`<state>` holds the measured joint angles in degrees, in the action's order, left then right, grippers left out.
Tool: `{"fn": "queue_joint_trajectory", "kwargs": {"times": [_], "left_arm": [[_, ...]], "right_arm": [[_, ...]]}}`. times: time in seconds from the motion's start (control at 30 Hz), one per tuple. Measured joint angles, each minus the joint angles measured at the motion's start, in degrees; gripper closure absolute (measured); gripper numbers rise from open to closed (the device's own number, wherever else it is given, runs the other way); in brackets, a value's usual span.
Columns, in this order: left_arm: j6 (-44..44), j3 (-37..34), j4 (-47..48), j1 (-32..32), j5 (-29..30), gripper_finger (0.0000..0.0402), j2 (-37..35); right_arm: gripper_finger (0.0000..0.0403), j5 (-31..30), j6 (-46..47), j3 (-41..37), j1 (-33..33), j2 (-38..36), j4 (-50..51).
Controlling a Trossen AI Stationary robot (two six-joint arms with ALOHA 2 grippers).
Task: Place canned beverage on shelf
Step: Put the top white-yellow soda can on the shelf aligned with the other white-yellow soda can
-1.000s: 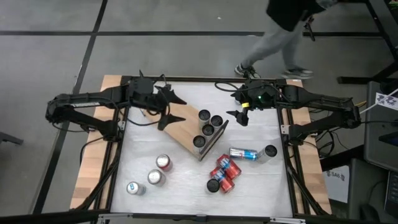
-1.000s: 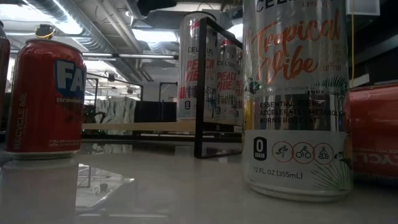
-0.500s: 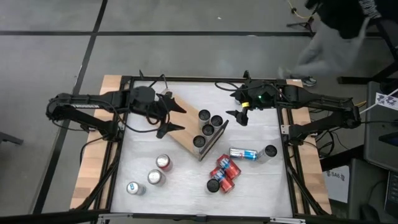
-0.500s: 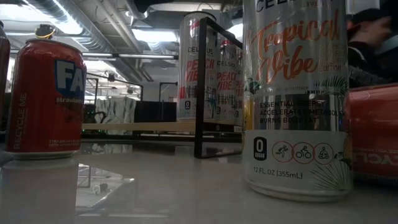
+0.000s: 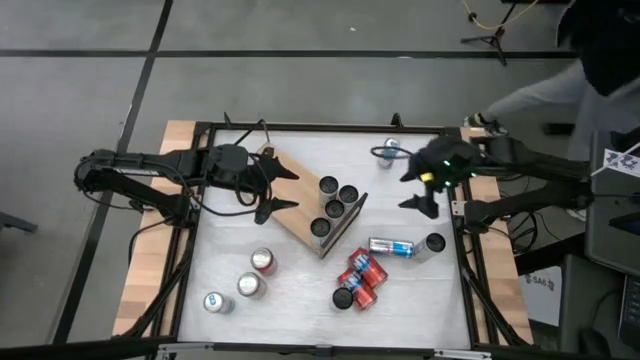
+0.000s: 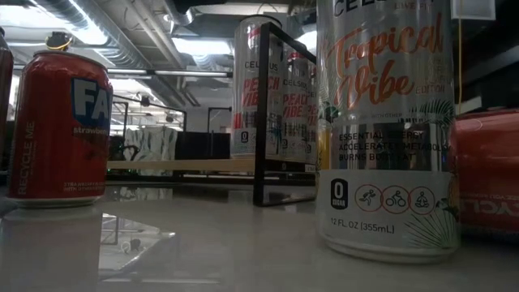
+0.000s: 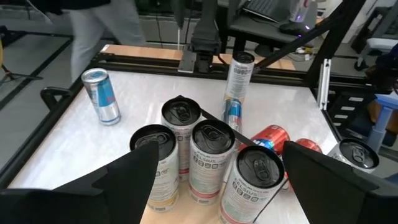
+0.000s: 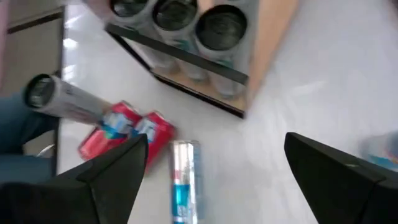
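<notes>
On the near side of the shelf (image 5: 305, 205), closest to the table's front edge, three upright cans stand in a loose group: a blue-topped one (image 5: 213, 302), a silver one (image 5: 249, 285) and a red-topped one (image 5: 263, 261) just behind it. Also on that near side, off the shelf's lower corner, a cluster of red cans (image 5: 360, 280) lies together with a dark-topped can at its front, and just behind the cluster a slim blue-and-silver can (image 5: 391, 247) lies on its side, touching or nearly touching an upright dark-topped can (image 5: 434, 243). The shelf itself sits askew at mid-table, a light-wood board with a black wire frame, and four tall pale cans (image 5: 336, 203) stand upright together at the end of it nearest the right arm. The left gripper (image 5: 278, 188) hovers over the shelf's opposite end with its fingers spread and nothing between them. The right gripper (image 5: 418, 190) hangs beyond the four cans, apart from the shelf, its fingers also spread and empty. Farther back, a small blue can (image 5: 389, 153) stands upright near the table's far edge. A person (image 5: 580, 70) is beyond the table's far right corner.
</notes>
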<state>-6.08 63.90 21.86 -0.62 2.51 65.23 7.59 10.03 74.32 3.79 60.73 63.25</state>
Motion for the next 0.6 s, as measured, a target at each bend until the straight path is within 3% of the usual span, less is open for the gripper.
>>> {"fn": "queue_joint_trajectory", "kwargs": {"times": [0.27,0.6], "left_arm": [[-0.10,0.00,-0.04,0.02,0.02,0.0067,0.01],[-2.59,0.00,-0.04,0.04,0.01,0.0067,0.00]], "right_arm": [[0.0029,-9.87,6.67,-1.11,-13.90,-4.22,2.47],[0.0029,-8.57,8.39,-9.11,-25.67,-3.87,8.02]]}}
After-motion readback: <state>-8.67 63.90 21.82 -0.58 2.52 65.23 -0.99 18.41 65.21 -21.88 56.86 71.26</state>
